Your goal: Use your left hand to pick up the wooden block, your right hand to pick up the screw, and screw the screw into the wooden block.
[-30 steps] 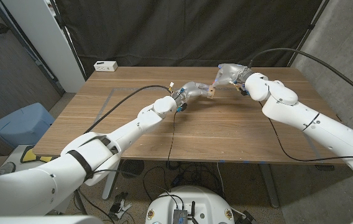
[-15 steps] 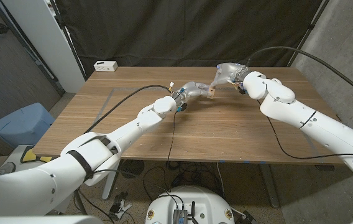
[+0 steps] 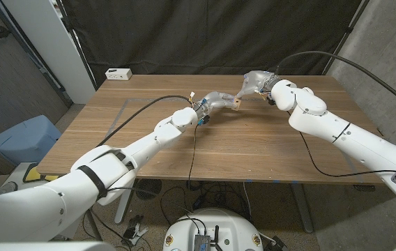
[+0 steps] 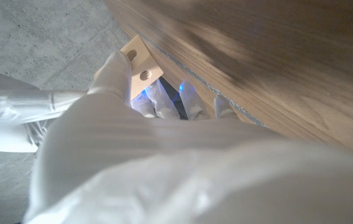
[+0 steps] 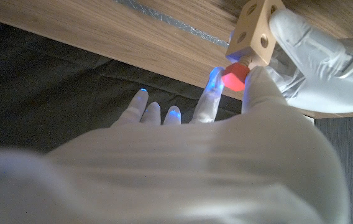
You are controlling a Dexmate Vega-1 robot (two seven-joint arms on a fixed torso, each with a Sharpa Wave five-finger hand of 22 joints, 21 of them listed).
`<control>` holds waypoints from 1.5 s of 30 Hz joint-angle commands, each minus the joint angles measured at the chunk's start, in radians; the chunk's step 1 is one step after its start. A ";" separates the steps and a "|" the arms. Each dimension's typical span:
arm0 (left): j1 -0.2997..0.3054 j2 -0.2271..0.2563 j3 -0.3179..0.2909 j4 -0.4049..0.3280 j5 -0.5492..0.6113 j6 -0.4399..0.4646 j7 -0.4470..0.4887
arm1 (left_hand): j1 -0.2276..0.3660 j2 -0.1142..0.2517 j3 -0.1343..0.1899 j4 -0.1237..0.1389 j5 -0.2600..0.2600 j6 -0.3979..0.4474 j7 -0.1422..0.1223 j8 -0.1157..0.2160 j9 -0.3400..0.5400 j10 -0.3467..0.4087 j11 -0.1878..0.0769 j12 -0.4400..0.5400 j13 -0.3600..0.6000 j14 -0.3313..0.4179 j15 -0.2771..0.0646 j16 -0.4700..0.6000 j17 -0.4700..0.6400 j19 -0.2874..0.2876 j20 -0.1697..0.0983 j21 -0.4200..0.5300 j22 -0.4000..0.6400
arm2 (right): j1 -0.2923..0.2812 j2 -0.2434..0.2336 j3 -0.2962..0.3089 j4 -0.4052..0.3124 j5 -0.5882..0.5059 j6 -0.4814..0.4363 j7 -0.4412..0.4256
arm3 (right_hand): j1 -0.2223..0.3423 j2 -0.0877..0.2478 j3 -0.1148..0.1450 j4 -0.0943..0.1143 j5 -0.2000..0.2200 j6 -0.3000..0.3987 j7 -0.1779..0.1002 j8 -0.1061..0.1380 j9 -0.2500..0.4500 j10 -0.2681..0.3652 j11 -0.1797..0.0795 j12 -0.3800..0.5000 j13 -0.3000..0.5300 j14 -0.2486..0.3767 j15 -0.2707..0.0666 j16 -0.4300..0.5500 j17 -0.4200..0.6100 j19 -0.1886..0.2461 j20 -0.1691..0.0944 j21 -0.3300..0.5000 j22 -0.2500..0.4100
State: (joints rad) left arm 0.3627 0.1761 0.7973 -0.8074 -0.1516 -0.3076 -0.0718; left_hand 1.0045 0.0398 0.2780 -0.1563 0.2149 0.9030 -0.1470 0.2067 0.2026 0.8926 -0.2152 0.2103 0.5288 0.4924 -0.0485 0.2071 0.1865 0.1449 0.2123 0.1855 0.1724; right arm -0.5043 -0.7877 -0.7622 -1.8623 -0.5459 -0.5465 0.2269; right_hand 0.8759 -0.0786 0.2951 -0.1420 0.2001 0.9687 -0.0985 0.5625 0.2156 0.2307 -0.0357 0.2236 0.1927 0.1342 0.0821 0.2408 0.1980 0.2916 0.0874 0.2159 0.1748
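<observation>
Wooden block (image 5: pixel 255 31) held up in my left hand (image 3: pixel 217 100), my right hand (image 3: pixel 254 82) pinching the red-headed screw (image 5: pixel 235 74), its tip in the block's hole, both above the table (image 3: pixel 240 150)

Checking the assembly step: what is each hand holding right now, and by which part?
The left hand grips the wooden block by its sides. The right hand pinches the screw by its red head, its shaft entering the block.

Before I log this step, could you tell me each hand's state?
Left hand: holding the wooden block.
Right hand: pinching the red-headed screw.
</observation>
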 commanded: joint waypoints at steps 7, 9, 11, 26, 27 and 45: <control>-0.019 -0.021 0.004 0.057 -0.006 -0.026 -0.012 | -0.006 0.021 0.005 0.005 0.006 0.016 -0.005 0.006 0.003 0.007 -0.001 0.007 0.003 -0.002 -0.033 0.000 0.000 -0.005 0.000 0.006 0.003 | 0.006 0.024 -0.010 0.029 -0.026 -0.024 -0.031 | -0.035 -0.008 -0.014 0.013 0.005 0.068 -0.006 0.028 0.000 0.049 -0.013 0.008 0.002 0.041 -0.011 0.014 0.004 0.035 -0.005 0.010 0.002; -0.020 -0.022 0.004 0.060 -0.007 -0.028 -0.012 | -0.005 0.021 0.005 0.005 0.006 0.016 -0.004 0.006 0.003 0.007 -0.001 0.007 0.004 -0.002 -0.034 -0.001 0.000 -0.005 0.000 0.006 0.003 | 0.005 0.028 -0.010 0.031 -0.027 -0.027 -0.039 | -0.042 -0.008 -0.016 0.015 0.005 0.088 -0.008 0.035 -0.001 0.065 -0.018 0.010 0.002 0.054 -0.015 0.017 0.004 0.043 -0.006 0.010 0.003; -0.021 -0.023 0.004 0.063 -0.007 -0.029 -0.013 | -0.005 0.021 0.006 0.005 0.006 0.017 -0.004 0.007 0.003 0.008 -0.001 0.007 0.004 -0.003 -0.035 -0.001 0.000 -0.005 0.000 0.007 0.003 | 0.002 0.032 -0.008 0.034 -0.028 -0.026 -0.053 | -0.045 -0.007 -0.018 0.015 0.006 0.107 -0.006 0.042 -0.002 0.072 -0.023 0.010 0.002 0.058 -0.016 0.017 0.004 0.047 -0.007 0.011 0.003; -0.023 -0.028 0.005 0.073 -0.010 -0.039 -0.018 | -0.003 0.023 0.007 0.004 0.007 0.015 -0.002 0.006 0.003 0.005 -0.001 0.006 0.004 -0.003 -0.032 -0.001 0.000 -0.005 0.000 0.007 0.003 | -0.008 0.050 -0.008 0.029 -0.030 -0.073 -0.095 | -0.121 -0.023 -0.053 0.038 0.009 0.228 0.010 0.078 -0.016 0.153 -0.029 0.012 0.000 0.111 -0.026 0.026 0.007 0.088 -0.013 0.012 0.004; -0.021 -0.026 0.005 0.069 -0.010 -0.037 -0.018 | -0.004 0.023 0.007 0.005 0.007 0.015 -0.002 0.006 0.003 0.005 -0.001 0.006 0.003 -0.002 -0.032 -0.001 0.000 -0.005 0.000 0.007 0.003 | -0.008 0.048 -0.008 0.027 -0.028 -0.074 -0.094 | -0.125 -0.025 -0.054 0.039 0.009 0.230 0.010 0.078 -0.017 0.154 -0.029 0.012 0.000 0.111 -0.026 0.026 0.007 0.088 -0.013 0.012 0.004; 0.011 0.012 0.001 -0.023 -0.005 -0.001 -0.011 | -0.002 0.024 0.010 0.004 0.008 0.014 -0.001 0.006 0.003 0.004 0.000 0.006 0.004 -0.002 -0.033 -0.001 -0.001 -0.005 0.000 0.007 0.003 | 0.008 0.021 -0.029 -0.023 -0.027 -0.129 -0.007 | -0.310 -0.061 -0.139 0.092 0.018 0.034 0.055 0.009 0.016 0.085 0.041 -0.035 0.003 0.060 0.037 -0.012 0.012 0.007 0.023 -0.023 0.005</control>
State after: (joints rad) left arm 0.3584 0.1707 0.8009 -0.7878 -0.1603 -0.3259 -0.0855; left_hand 1.0050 0.0403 0.2781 -0.1563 0.2186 0.9030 -0.1471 0.2068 0.2025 0.8937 -0.2164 0.2109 0.5310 0.4924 -0.0486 0.2072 0.1865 0.1449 0.2123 0.1855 0.1725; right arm -0.5050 -0.7507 -0.7825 -1.8578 -0.5806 -0.6465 0.1689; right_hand 0.5924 -0.1374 0.1688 -0.0540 0.2090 1.0527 -0.0531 0.5834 0.2177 0.3316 -0.0080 0.1926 0.1934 0.2047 0.1042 0.2375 0.2074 0.3165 0.1006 0.1966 0.1787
